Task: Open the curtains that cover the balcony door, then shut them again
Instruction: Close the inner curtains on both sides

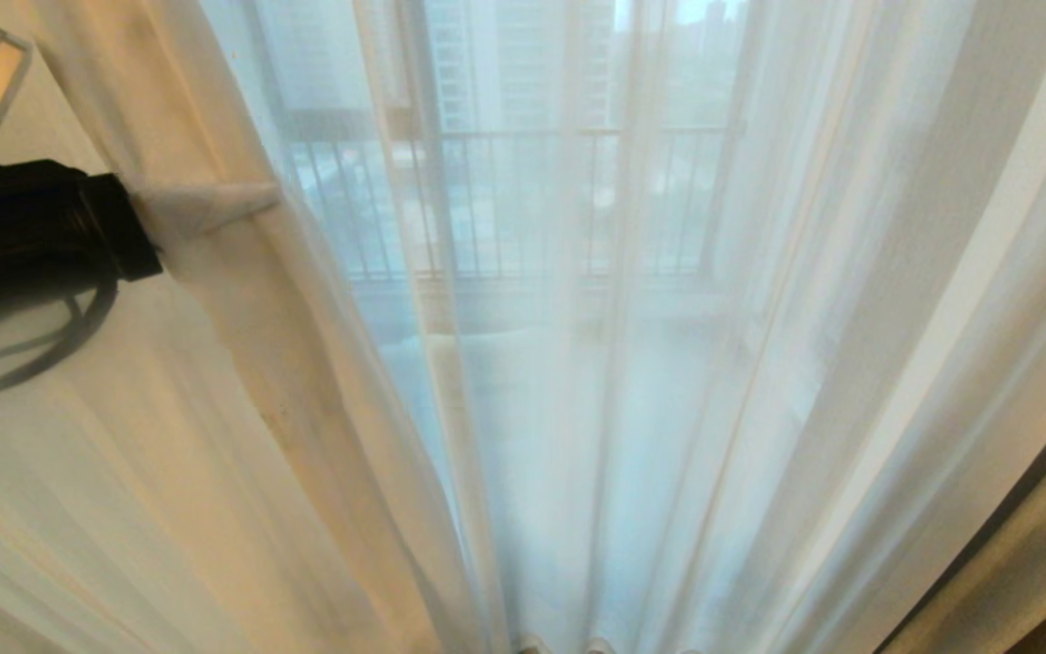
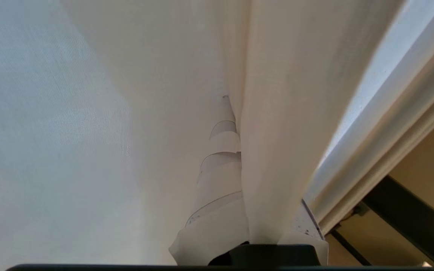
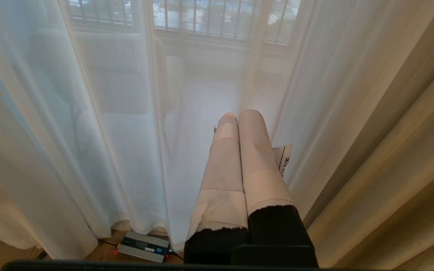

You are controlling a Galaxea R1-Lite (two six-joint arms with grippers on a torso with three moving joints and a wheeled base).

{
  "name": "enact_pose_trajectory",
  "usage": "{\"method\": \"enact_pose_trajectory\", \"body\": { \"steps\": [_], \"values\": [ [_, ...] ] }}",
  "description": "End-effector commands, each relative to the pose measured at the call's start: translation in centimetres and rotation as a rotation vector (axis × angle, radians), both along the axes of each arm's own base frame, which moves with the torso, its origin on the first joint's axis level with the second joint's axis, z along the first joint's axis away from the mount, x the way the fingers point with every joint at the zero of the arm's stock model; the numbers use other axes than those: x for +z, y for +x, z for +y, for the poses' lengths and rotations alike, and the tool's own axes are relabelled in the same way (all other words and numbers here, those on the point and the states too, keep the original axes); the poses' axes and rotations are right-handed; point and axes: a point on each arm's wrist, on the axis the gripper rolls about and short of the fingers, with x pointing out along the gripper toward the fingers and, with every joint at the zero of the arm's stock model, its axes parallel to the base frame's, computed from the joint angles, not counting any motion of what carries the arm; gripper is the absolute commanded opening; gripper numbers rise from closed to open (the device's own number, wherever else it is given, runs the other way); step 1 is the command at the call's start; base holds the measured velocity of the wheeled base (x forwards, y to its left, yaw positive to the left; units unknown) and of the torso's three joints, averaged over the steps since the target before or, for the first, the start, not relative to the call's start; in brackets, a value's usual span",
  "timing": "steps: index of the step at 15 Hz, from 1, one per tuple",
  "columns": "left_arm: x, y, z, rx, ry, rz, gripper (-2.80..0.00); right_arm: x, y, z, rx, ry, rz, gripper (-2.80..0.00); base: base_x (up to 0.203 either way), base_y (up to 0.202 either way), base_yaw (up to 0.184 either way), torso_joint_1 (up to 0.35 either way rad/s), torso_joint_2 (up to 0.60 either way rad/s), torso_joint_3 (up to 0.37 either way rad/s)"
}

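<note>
Closest to you in the head view is the left arm's black wrist, coming in from the left edge; its left gripper (image 1: 214, 202) has its taped fingers pressed into the curtains (image 1: 241, 363) at the edge of the cream fold. From the left wrist view you can see the left gripper (image 2: 236, 150) clamped on a fold of cream cloth: one taped finger (image 2: 217, 177) shows bare, the other is buried under the fold that runs down between them. The thin white sheer (image 1: 577, 409) hangs across the middle of your view, drawn over the glass, and through it you can make out the balcony railing (image 1: 505, 200). The right gripper (image 3: 237, 124) hangs low in front of the sheer, its two taped fingers pressed together, holding nothing and clear of the cloth. Below it on the floor, just under the curtain hem, sits a small grey box (image 3: 143, 246) with cables.
</note>
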Motion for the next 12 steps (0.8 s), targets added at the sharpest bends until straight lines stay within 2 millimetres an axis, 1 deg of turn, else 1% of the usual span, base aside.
{"method": "enact_pose_trajectory", "body": {
  "steps": [1, 4, 7, 9, 10, 12],
  "values": [
    [0.5, -1.7, 0.4, 0.013, -0.003, -0.032, -2.80, 0.0, 0.0, 0.0, 0.001, -0.001, 0.002, -2.80, 0.000, 0.000, 0.000, 0.000, 0.00, 0.000],
    [0.6, -2.4, 0.9, 0.038, -0.005, -0.042, -2.80, 0.0, 0.0, 0.0, 0.001, -0.001, 0.002, -2.80, 0.000, 0.000, 0.000, 0.000, 0.00, 0.000],
    [0.8, -2.4, 1.0, 0.045, -0.005, -0.048, -2.80, 0.0, 0.0, 0.0, 0.001, -0.001, 0.002, -2.80, 0.000, 0.000, 0.000, 0.000, 0.00, 0.000],
    [0.7, -2.3, 1.4, 0.064, -0.004, -0.049, -2.80, 0.0, 0.0, 0.0, 0.001, -0.001, 0.002, -2.80, 0.000, 0.000, 0.000, 0.000, 0.00, 0.000],
    [0.7, -2.3, 1.5, 0.065, -0.004, -0.046, 0.00, 0.0, 0.0, 0.0, 0.001, -0.001, 0.002, -2.80, 0.000, 0.000, 0.000, 0.000, 0.00, 0.000],
    [0.7, -2.3, 1.5, 0.070, -0.004, -0.044, 0.00, 0.0, 0.0, 0.0, 0.001, -0.001, 0.002, -2.80, 0.000, 0.000, 0.000, 0.000, 0.00, 0.000]
  ]
}}
